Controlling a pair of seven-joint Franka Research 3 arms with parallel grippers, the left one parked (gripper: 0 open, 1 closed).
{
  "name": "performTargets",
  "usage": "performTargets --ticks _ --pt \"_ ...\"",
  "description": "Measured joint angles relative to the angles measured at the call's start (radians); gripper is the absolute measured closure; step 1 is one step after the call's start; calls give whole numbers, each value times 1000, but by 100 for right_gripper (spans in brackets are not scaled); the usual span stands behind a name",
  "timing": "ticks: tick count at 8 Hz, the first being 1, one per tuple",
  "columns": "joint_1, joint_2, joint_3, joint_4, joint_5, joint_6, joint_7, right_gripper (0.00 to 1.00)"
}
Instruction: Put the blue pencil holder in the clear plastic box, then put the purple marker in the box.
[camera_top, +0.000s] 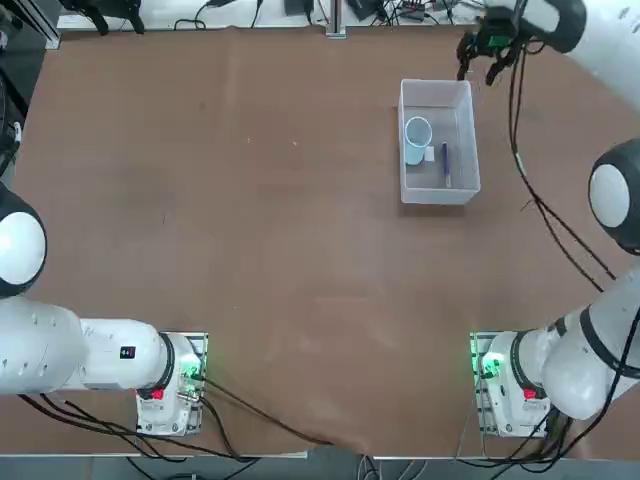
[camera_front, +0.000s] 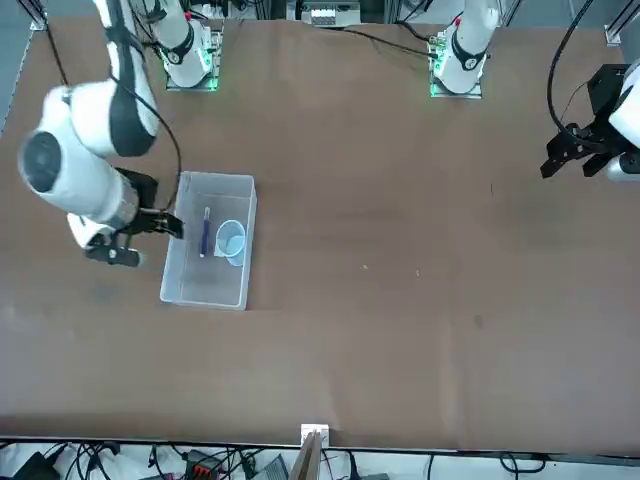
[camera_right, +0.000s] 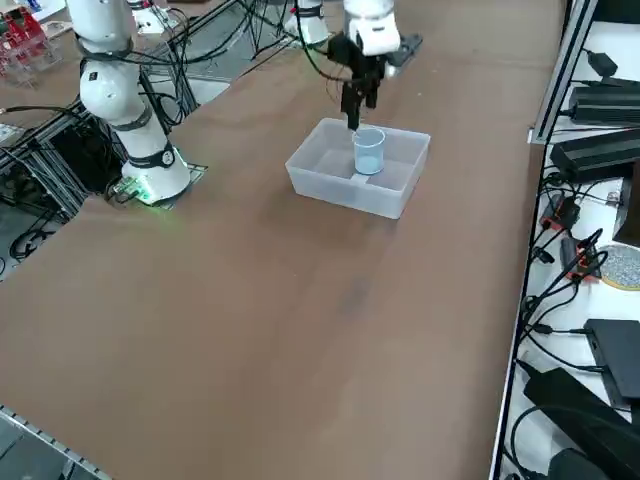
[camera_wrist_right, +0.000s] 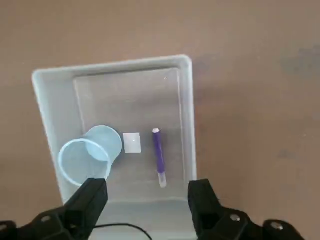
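Note:
The clear plastic box sits on the brown table, far right of centre in the top view. Inside it the blue pencil holder stands upright. The purple marker lies flat beside it, with the white label between them. My right gripper hangs raised in the air, open and empty. In the top view it is just past the box's far right corner.
Black cables trail from the right arm over the table right of the box. The arm bases stand at the near edge. Power units and cables lie beyond the table's edge in the right side view.

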Motion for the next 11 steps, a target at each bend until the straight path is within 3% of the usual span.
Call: performTargets --ticks 4,8,10,11 --pt "-2 -97 -17 129 -137 -141 -53 1" --pt "-16 -153 -62 188 -145 -264 -157 1" --pt "-23 -171 -61 198 -147 -271 -158 1" --pt "-56 -188 -40 202 -150 -285 -158 1"
